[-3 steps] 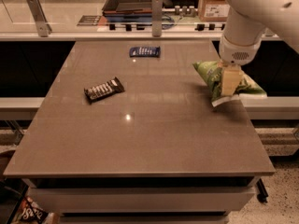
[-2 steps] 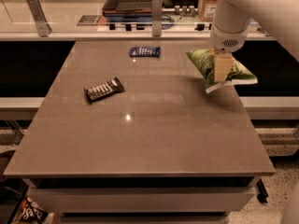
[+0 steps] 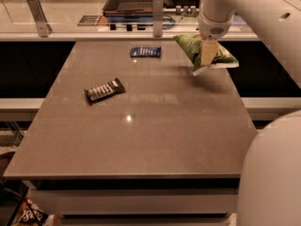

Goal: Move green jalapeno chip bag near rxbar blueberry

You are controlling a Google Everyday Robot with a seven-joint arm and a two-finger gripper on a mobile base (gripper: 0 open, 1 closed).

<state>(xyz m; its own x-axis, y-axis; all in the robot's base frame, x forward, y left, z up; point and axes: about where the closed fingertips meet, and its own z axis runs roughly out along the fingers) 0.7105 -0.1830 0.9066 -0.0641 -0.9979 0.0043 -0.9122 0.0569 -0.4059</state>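
The green jalapeno chip bag point(image 3: 195, 48) is a crinkled light-green bag held above the table's far right part. My gripper point(image 3: 208, 54) hangs from the white arm at the upper right and is shut on the bag's middle. The rxbar blueberry point(image 3: 145, 52) is a small dark-blue bar lying flat near the table's far edge, to the left of the bag and apart from it.
A black bar with white print point(image 3: 104, 90) lies on the left part of the grey-brown table point(image 3: 150, 140). A counter with a tray and metal posts point(image 3: 158, 8) runs behind the table. A white part of the robot point(image 3: 273, 173) fills the lower right corner.
The gripper has carried the chip bag up and away toward the table's far edge and a little left, closer to the blue bar.
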